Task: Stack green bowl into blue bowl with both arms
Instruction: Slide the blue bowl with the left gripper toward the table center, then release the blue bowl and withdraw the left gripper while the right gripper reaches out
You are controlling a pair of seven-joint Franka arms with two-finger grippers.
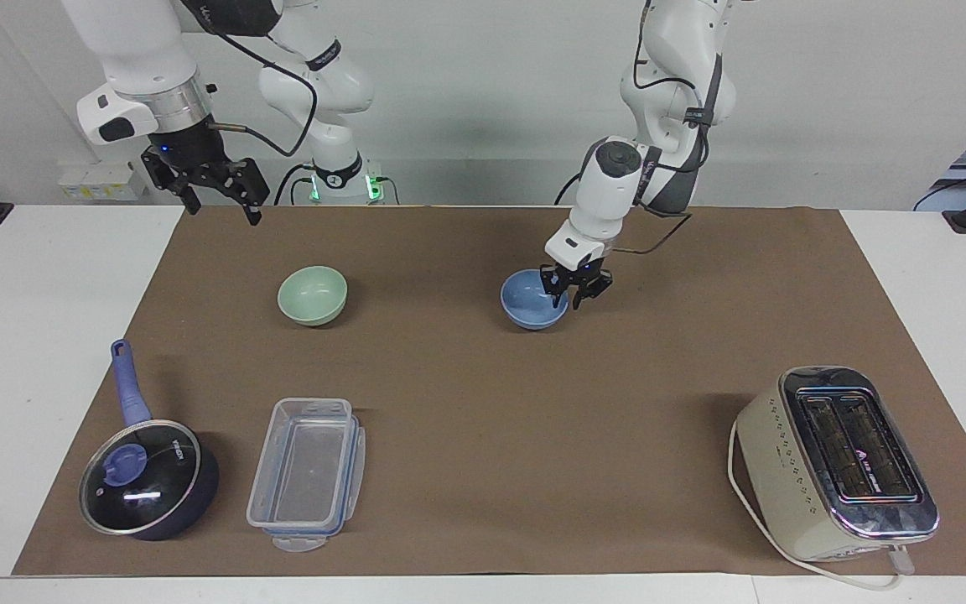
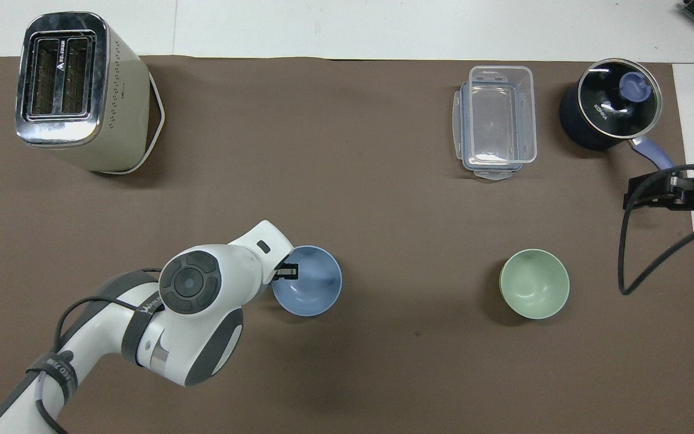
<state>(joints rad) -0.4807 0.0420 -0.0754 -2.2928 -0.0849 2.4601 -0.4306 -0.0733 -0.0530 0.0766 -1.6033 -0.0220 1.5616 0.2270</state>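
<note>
Starting at the right arm's end of the table, you have the right gripper (image 1: 219, 197) hanging in the air over the edge of the brown mat (image 1: 466, 403), with the arm waiting there. Its fingers are spread apart and nothing is between them or touching them. Below it, nearer to the robots, the green bowl (image 1: 312, 294) sits upright on the mat, alone and untouched. Farther from the robots you see the dark saucepan (image 1: 150, 490) with its glass lid, and just beside it the clear plastic box (image 1: 307, 472).

Toward the middle of the table, the blue bowl (image 1: 534, 299) is well apart from the green bowl and about level with it. Your left gripper (image 1: 570, 293) is at that bowl's rim on the side toward the left arm's end. In the overhead view one finger (image 2: 287, 273) reaches in over the rim. The fingers look parted astride the rim rather than pinched on it, though you cannot tell whether they touch it. The bowl appears to rest on the mat.

At the left arm's end, the toaster (image 1: 837, 463) stands farther from the robots than both bowls.
</note>
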